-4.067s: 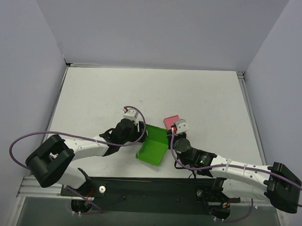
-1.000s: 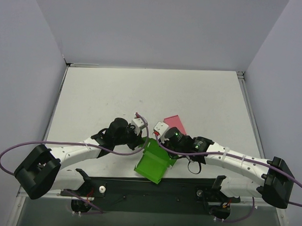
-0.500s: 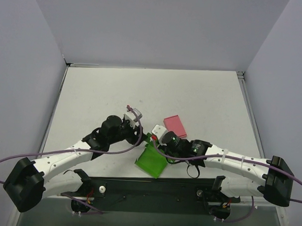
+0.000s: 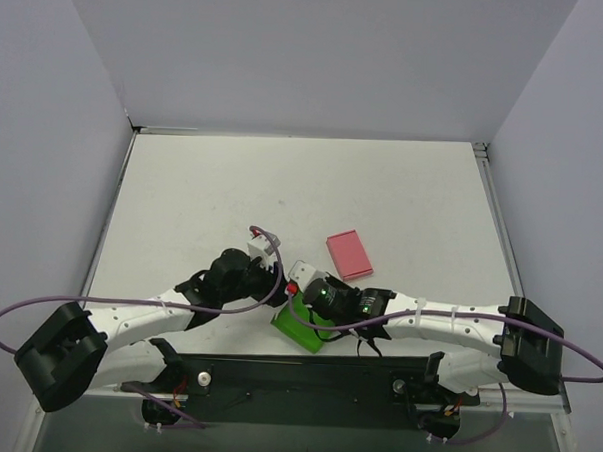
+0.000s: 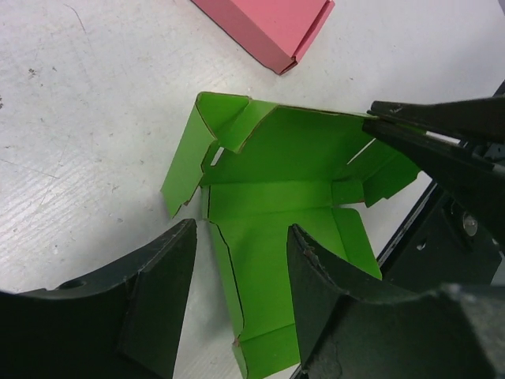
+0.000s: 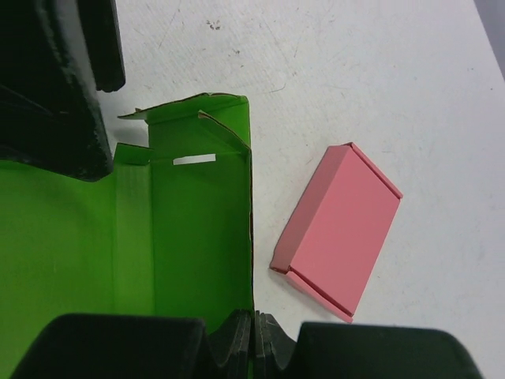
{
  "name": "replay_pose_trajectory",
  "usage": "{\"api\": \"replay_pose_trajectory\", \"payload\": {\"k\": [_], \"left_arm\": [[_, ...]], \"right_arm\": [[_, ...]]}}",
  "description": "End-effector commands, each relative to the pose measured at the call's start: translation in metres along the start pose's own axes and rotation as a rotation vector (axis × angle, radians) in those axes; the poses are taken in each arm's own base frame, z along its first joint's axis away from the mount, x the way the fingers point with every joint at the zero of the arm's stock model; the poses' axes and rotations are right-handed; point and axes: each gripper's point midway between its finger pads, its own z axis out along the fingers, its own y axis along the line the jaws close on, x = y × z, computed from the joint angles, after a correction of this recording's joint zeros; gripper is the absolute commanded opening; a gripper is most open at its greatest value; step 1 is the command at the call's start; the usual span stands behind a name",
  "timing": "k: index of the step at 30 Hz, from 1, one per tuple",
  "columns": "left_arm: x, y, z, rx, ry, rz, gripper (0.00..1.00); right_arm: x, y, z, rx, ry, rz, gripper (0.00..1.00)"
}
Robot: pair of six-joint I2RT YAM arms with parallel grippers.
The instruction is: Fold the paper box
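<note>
1. Bright green thin-card paper box (image 4: 295, 328) sits on the white tabletop (image 4: 283, 185) close to the near edge, between the two arms. It is open, with walls and flaps partly raised.
2. In the top view only the box's lower-left part shows; the right wrist covers the rest.
3. Right claw (image 6: 252, 330) is pinched tight on the top edge of one upright green wall, ridged pads meeting on the card.
4. Left claw (image 5: 241, 237) is spread wide over the box's floor panel, gripping nothing. Can't tell whether its fingertips touch the card.
5. Left wrist view: the box's near end is cut off by the frame edge and the dark fingers, and its far-right wall is partly behind the right claw.
6. Right wrist view: the box runs off the left edge, and the left claw's dark fingers hide its upper-left corner.
7. Flat pink rectangular card box (image 4: 348, 254) lies near the green box, apart from it and from both claws.
</note>
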Motion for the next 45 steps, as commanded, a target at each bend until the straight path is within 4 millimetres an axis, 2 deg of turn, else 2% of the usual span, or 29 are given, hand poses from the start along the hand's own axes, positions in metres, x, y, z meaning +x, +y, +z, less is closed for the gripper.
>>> {"api": "replay_pose_trajectory", "payload": {"k": [1,6,11,23,33,45], "left_arm": [[-0.025,-0.014,0.007,0.038,-0.098,-0.093,0.59],[-0.012,-0.004,0.013,-0.002,-0.073,-0.130,0.57],[-0.007,0.002,0.019,-0.035,-0.054,-0.106,0.56],[-0.008,0.002,0.041,-0.041,-0.062,-0.065,0.53],[-0.016,-0.014,0.047,-0.059,-0.116,0.001,0.50],[0.011,-0.022,0.060,-0.016,-0.062,0.009,0.49]], "right_arm": [[-0.012,-0.015,-0.005,0.119,-0.028,-0.012,0.00],[-0.014,-0.014,-0.005,0.137,-0.038,-0.026,0.00],[-0.015,-0.013,-0.007,0.135,-0.045,-0.023,0.00],[-0.015,-0.010,-0.007,0.119,-0.050,-0.021,0.00],[-0.014,-0.006,-0.004,0.108,-0.044,-0.018,0.00],[-0.012,-0.003,-0.001,0.102,-0.035,-0.007,0.00]]}}
